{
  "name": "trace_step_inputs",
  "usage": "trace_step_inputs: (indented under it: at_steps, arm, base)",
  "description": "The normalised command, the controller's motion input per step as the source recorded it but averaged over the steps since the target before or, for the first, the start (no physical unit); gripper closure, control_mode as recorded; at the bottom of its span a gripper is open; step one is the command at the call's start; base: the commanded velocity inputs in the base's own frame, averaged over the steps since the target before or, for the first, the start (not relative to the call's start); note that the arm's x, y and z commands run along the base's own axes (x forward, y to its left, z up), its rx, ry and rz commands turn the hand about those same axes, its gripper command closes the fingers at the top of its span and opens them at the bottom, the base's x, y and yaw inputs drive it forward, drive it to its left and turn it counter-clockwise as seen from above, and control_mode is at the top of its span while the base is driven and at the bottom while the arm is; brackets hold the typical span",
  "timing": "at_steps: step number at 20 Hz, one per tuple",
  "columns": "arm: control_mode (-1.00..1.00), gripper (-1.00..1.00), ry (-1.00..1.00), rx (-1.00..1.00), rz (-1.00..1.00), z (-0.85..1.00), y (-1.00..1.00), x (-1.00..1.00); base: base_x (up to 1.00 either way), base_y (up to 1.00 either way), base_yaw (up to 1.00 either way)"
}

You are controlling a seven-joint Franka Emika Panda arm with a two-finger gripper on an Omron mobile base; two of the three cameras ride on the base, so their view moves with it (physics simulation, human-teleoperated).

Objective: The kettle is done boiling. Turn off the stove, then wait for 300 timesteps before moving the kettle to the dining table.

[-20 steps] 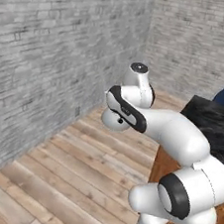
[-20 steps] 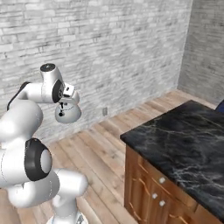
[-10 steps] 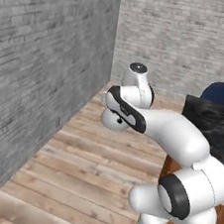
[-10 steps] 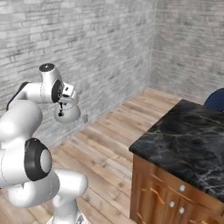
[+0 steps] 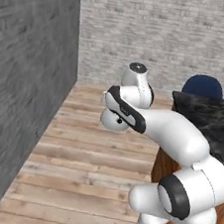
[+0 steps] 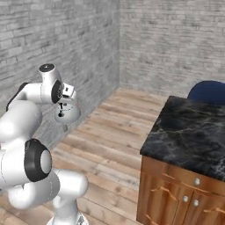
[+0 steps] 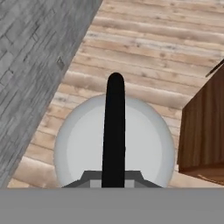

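The kettle (image 7: 114, 144) is a silvery-white dome with a thin black arched handle (image 7: 114, 127), and it hangs right under the hand. My gripper (image 7: 114, 178) is shut on that handle, holding the kettle above the wooden floor. From the base cameras the kettle (image 6: 67, 113) (image 5: 113, 120) hangs in the air beside the white arm, near the brick wall. The dining table (image 6: 193, 132) (image 5: 210, 119), with a black marble top on a brown wooden base, stands to the right, and one of its corners (image 7: 205, 127) lies close to the kettle. The stove is out of view.
A blue chair (image 6: 210, 91) (image 5: 202, 87) stands behind the table's far end. Grey brick walls (image 5: 21, 97) meet in a corner ahead. Open plank floor (image 6: 114, 145) lies between the wall and the table.
The whole scene has swung across both base views, so the cameras have turned: the wall corner has shifted left and the table shows closer. The kettle stays held in the same pose.
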Motion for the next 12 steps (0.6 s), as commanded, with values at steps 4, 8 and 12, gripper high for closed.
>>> trace_step_inputs:
  at_steps: [4,8,12]
  arm:
    - [1.00,1.00,0.00,0.00,0.00,0.00,0.00,0.00]
    - [1.00,1.00,0.00,0.00,0.00,0.00,0.00,0.00]
    - [1.00,1.00,0.00,0.00,0.00,0.00,0.00,0.00]
  base:
    - [0.28,0.56,-0.44]
    - [0.28,0.52,-0.44]
    - [0.28,0.52,-0.43]
